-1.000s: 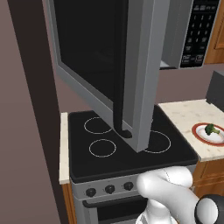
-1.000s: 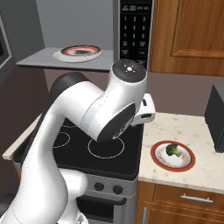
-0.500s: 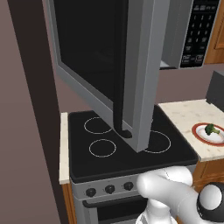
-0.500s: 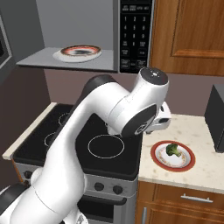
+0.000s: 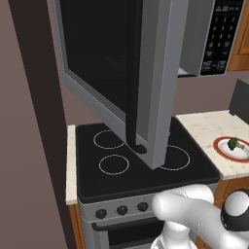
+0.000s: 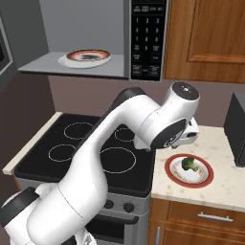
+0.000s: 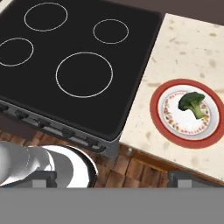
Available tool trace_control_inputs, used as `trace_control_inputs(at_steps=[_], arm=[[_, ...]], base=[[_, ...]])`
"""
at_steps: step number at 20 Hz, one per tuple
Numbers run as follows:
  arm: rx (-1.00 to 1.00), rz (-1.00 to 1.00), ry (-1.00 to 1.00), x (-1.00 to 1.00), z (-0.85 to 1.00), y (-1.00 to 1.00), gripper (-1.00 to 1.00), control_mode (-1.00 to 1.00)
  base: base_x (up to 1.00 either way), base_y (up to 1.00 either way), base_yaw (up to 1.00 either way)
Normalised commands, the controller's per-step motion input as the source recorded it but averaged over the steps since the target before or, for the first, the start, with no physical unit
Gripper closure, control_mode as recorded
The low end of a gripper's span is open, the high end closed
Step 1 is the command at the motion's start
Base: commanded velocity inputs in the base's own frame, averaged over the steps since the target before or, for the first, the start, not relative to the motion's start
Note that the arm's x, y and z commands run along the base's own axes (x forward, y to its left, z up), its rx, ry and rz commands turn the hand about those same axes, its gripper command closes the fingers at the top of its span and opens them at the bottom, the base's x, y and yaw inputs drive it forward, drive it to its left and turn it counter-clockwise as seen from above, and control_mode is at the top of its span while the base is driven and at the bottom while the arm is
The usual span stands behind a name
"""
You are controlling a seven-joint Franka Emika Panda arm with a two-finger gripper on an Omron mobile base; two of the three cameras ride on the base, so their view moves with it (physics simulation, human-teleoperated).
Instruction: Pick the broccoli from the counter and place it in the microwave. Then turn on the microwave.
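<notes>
The broccoli (image 7: 192, 103) lies on a red-rimmed white plate (image 7: 154, 107) on the beige counter (image 7: 188, 48), right of the cooktop. It also shows as a small green floret (image 6: 189, 163) (image 5: 235, 144) in both base views. My gripper (image 7: 114, 179) hangs above the stove's front edge, left of the plate, with its fingertips (image 7: 43, 178) far apart and nothing between them. In the right base view the hand (image 6: 190, 134) hovers just above and behind the plate. The microwave (image 6: 149, 38) stands above the stove, its door (image 5: 160, 73) swung wide open.
A second red-rimmed plate (image 6: 88, 56) sits inside the microwave. The black cooktop (image 6: 95, 153) lies under the open door. A dark appliance (image 6: 237, 129) stands at the counter's right end, and wooden cabinets (image 6: 206, 38) hang above it.
The arm has swung to the right, from over the cooktop to beside the plate with the broccoli. The jaws have stayed wide.
</notes>
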Motion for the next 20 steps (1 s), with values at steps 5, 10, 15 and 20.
trace_control_inputs(at_steps=[5,10,15,20], arm=[[0.0,0.0,0.04,0.41,-0.37,-0.29,-1.0,-1.0],[-0.02,0.0,0.05,0.41,-0.34,-0.25,-1.0,-1.0],[-0.04,0.0,0.05,0.31,-0.37,-0.26,-1.0,-1.0],[-0.02,0.0,0.01,0.22,-0.38,-0.32,-1.0,-1.0]], base=[[0.0,0.0,0.0],[0.0,0.0,0.0],[0.0,0.0,0.0],[0.0,0.0,0.0]])
